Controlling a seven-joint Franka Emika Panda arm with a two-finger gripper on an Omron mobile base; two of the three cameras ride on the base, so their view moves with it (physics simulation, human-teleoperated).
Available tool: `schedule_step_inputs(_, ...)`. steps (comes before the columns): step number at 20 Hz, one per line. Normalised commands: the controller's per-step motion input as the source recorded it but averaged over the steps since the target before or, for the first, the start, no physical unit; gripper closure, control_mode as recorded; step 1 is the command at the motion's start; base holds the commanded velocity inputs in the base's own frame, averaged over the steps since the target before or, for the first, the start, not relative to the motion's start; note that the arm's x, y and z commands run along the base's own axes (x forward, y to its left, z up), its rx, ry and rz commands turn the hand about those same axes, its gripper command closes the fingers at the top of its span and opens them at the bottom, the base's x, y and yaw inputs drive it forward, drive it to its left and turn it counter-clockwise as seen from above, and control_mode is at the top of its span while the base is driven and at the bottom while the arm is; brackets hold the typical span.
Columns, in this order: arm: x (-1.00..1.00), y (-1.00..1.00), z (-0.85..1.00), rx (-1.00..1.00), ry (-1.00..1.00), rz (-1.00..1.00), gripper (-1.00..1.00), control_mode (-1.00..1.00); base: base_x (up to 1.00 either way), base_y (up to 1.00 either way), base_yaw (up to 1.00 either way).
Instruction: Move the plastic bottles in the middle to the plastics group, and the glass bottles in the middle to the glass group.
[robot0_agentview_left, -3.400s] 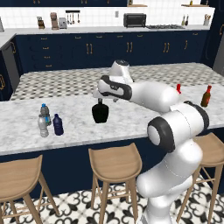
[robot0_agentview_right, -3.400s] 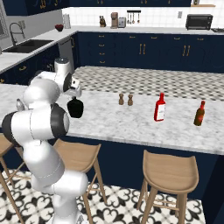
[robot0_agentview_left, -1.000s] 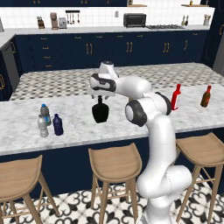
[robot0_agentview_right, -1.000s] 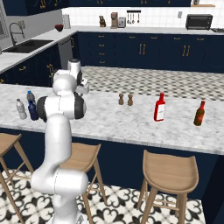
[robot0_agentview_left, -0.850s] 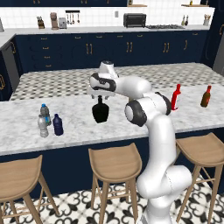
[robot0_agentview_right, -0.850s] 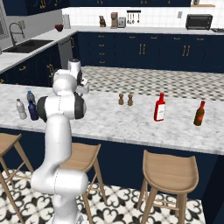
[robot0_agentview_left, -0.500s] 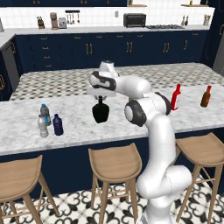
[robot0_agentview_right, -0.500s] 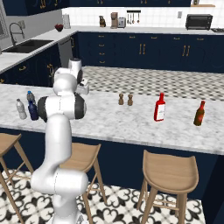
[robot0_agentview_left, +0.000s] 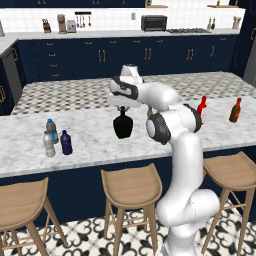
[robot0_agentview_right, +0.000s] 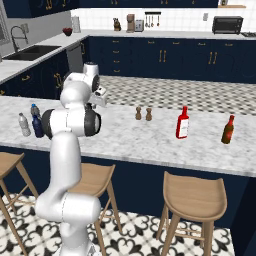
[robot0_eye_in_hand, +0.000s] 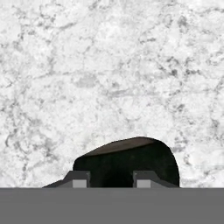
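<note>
The squat black glass bottle (robot0_agentview_left: 123, 126) is held in my gripper, just off the counter. My gripper (robot0_agentview_left: 121, 108) holds it by its short neck, pointing down. In the hand view the bottle's dark body (robot0_eye_in_hand: 127, 159) bulges up between my two fingertips (robot0_eye_in_hand: 79, 180), and the gripper (robot0_eye_in_hand: 112, 180) is closed on its neck. At the counter's left end the clear-silvery bottle (robot0_agentview_left: 48, 145) and the navy bottle (robot0_agentview_left: 66, 142) stand beside the blue-capped water bottle (robot0_agentview_left: 50, 127). The red bottle (robot0_agentview_left: 201, 106) and the slim brown bottle (robot0_agentview_left: 234, 110) stand at the right. In the right base view my arm hides the black bottle.
Two small brown shakers (robot0_agentview_right: 138, 113) stand mid-counter, between the arm and the red bottle (robot0_agentview_right: 183, 122). Wooden stools (robot0_agentview_left: 130, 184) line the counter's near edge. A bare marble stretch (robot0_agentview_right: 130, 134) lies between the arm and the glass group.
Over the last second my arm has lifted the black bottle slightly and carried it a little to the right. Since the oldest frames the arm has straightened up, while the gripper has stayed at the black bottle.
</note>
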Motion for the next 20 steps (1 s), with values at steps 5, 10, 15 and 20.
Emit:
schedule_step_inputs(5, -0.43, -0.99, 0.33, 0.0, -0.09, -0.08, 1.0, -1.0, 0.0, 0.0, 0.0)
schedule_step_inputs(10, -0.27, -1.0, 0.22, 0.0, 0.0, -0.05, 1.0, -1.0, 0.0, 0.0, 0.0)
schedule_step_inputs(15, -0.5, -1.0, 0.1, 0.0, -0.12, -0.01, 1.0, -1.0, 0.0, 0.0, 0.0)
schedule_step_inputs(20, -0.49, -1.0, 0.01, 0.0, -0.15, -0.01, 1.0, -1.0, 0.0, 0.0, 0.0)
